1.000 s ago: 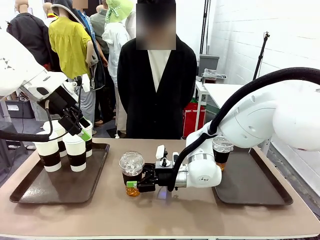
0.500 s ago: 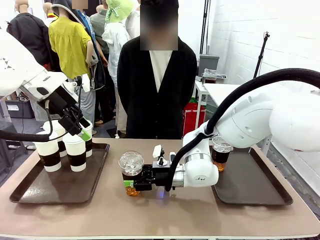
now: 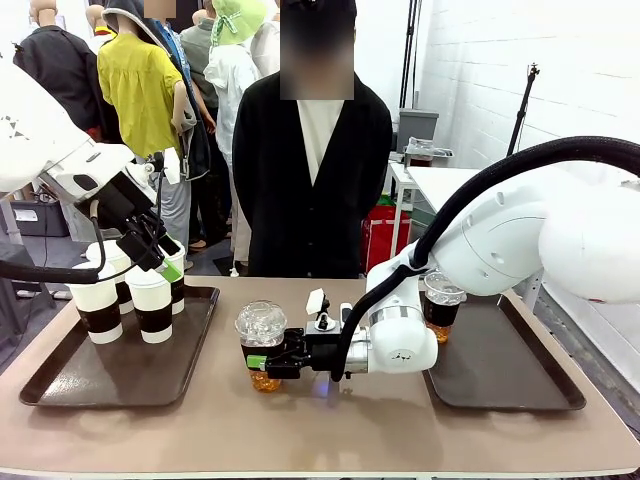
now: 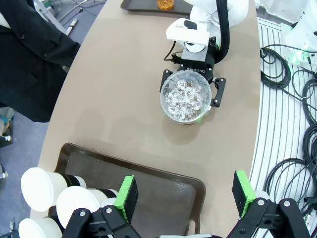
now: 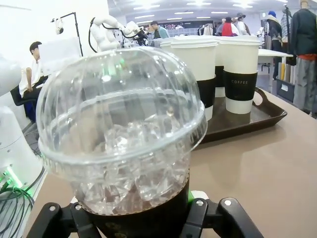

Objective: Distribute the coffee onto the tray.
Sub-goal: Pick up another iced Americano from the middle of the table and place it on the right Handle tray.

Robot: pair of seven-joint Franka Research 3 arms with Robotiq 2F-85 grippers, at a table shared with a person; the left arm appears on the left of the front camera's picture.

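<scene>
Your right end effector [image 3: 262, 362] was clamped on the lower body of a dome-lidded iced coffee cup [image 3: 262, 344], its fingers wrapped round the dark band below the ice. The cup sat at the middle of the counter [image 3: 320, 430], roughly halfway between the two trays. In the left wrist view the same cup [image 4: 185, 96] showed from above, with the black fingers on either side of it and its dome full of ice.

You were, by my reading, in the carrying step: one iced cup in hand, on its way between trays. Whether its base touched the counter or hung just above it, I could not tell.

Behind the right arm's wrist, a second iced cup [image 3: 442, 305] stood on the right tray [image 3: 520, 385]. Well off to the cup's other side lay the left tray [image 3: 120, 375], bearing the lidded paper cups with black sleeves [image 3: 150, 300]. Your left end effector [image 3: 160, 260] hung above those cups with its green pads [image 4: 128, 196] spread apart, gripping nothing.

The next move would have called for you to keep the cup upright, hold the grip firm without crushing the thin plastic, and set it on bare tray floor clear of the paper cups.
</scene>
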